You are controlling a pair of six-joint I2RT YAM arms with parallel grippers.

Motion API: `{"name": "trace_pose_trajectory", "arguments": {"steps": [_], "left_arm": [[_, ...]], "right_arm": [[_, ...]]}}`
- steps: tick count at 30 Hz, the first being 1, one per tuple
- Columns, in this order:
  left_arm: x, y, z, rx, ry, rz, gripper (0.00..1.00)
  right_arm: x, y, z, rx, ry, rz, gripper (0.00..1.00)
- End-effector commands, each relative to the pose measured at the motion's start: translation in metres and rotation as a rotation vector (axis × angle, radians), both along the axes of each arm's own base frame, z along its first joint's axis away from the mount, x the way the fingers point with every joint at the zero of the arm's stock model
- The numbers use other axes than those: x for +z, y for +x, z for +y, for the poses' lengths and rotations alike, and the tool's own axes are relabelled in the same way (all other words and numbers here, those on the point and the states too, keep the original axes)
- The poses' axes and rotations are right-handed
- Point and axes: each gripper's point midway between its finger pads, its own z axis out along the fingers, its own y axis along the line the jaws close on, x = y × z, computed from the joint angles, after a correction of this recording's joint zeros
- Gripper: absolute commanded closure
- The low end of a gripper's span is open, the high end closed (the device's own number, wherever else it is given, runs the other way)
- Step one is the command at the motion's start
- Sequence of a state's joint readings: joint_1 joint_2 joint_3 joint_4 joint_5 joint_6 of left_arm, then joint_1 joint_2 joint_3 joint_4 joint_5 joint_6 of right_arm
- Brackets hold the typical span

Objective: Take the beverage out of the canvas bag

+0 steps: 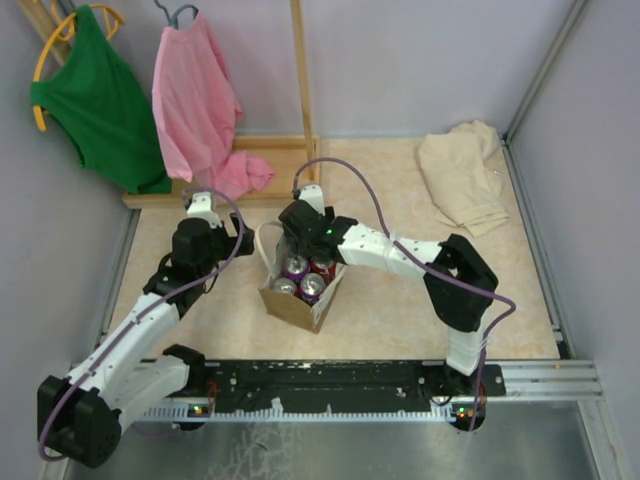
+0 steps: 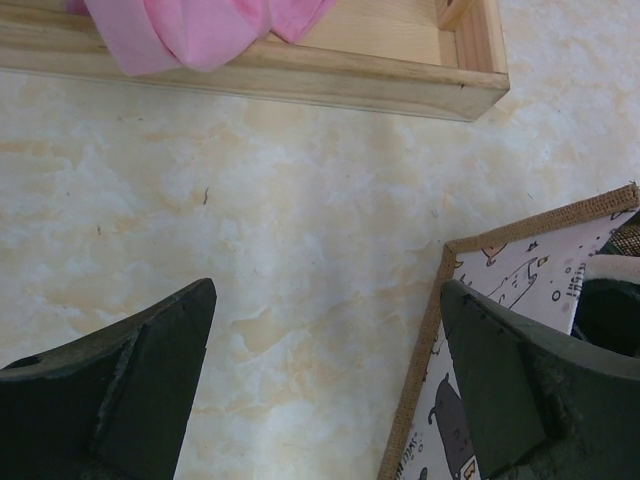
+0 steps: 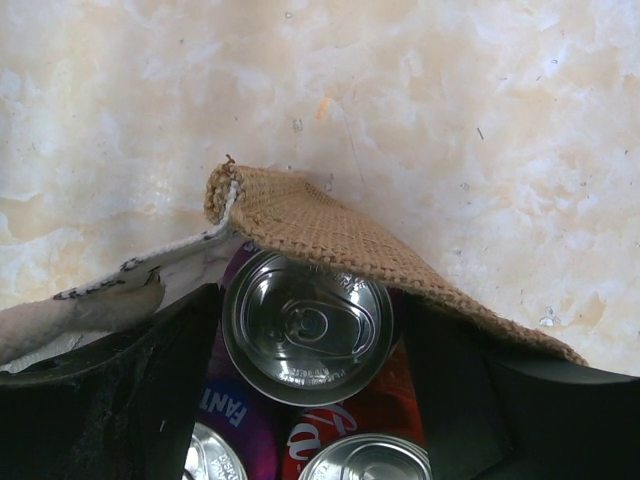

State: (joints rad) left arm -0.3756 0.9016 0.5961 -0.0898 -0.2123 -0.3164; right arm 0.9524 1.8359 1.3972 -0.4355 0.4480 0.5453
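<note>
The canvas bag (image 1: 300, 308) stands mid-table, mouth up, with several cans (image 1: 310, 287) inside. My right gripper (image 1: 303, 243) reaches into its far end. In the right wrist view the gripper (image 3: 312, 305) has a finger on each side of a purple can (image 3: 305, 325), which sits higher than a red cola can (image 3: 350, 425) and a purple Fanta can (image 3: 235, 410). The burlap rim (image 3: 330, 235) folds over the can's far edge. My left gripper (image 1: 232, 240) is open at the bag's left side. In its own view (image 2: 328, 290) the bag's edge (image 2: 440, 330) lies just inside the right finger (image 2: 510, 380).
A wooden rack base (image 1: 270, 165) runs along the back, also in the left wrist view (image 2: 300, 75). A pink garment (image 1: 195, 100) and a green one (image 1: 100, 100) hang over it. A beige cloth (image 1: 465, 175) lies at the back right.
</note>
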Motion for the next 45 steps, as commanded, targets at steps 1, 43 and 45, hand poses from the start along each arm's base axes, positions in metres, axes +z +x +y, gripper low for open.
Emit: {"name": "trace_pose_trajectory", "arguments": {"steps": [1, 43, 45], "left_arm": [[0.008, 0.001, -0.008, -0.034, -0.015, -0.015, 0.00], [0.006, 0.001, -0.002, -0.001, -0.012, -0.022, 0.00], [0.004, 0.002, -0.003, -0.004, -0.009, -0.008, 0.00]], "right_arm": [[-0.012, 0.003, -0.001, -0.003, -0.037, 0.019, 0.27], [-0.029, 0.004, -0.035, -0.056, -0.265, -0.105, 1.00], [-0.024, 0.005, -0.034, -0.059, -0.263, -0.123, 1.00]]}}
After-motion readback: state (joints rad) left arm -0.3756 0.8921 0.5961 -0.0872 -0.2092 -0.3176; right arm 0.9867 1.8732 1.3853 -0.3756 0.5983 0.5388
